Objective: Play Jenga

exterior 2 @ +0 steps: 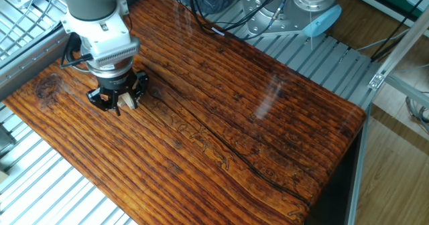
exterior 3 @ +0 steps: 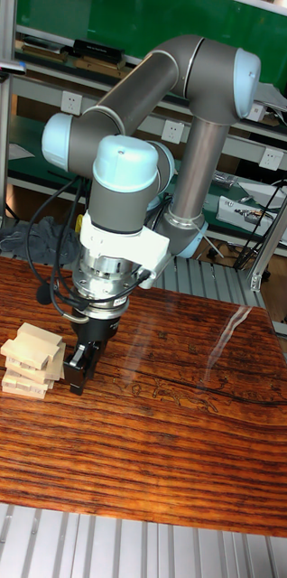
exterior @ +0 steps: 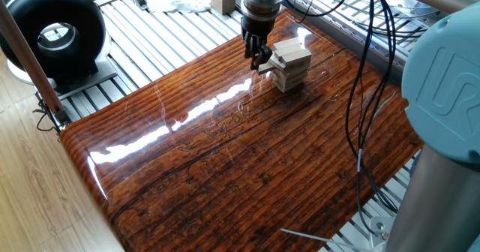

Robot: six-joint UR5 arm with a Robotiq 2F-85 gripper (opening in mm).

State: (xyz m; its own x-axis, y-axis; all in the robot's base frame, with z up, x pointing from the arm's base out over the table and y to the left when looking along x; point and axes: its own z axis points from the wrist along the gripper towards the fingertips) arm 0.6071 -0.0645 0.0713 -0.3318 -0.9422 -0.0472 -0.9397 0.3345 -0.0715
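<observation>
A small tower of pale, unpainted rectangular wooden blocks (exterior: 290, 62) stands in crosswise layers near the far edge of the glossy, dark reddish-brown wood-grain worktop (exterior: 247, 154), its top blocks skewed out of line with those beneath. The grey UR5 arm's black two-finger gripper (exterior: 259, 57) hangs point-down just beside the tower, level with its middle layers; in the tall fixed view the gripper (exterior 3: 77, 375) sits right next to the stack's (exterior 3: 33, 361) side. The jaws are parted, with a pale block between them; from the other fixed view the gripper (exterior 2: 117, 99) hides most of the tower. The risk, as I judge it, is a topple: the upper blocks already overhang, so a sideways nudge or a tug at a loaded middle block could drag neighbours along and spill the stack.
</observation>
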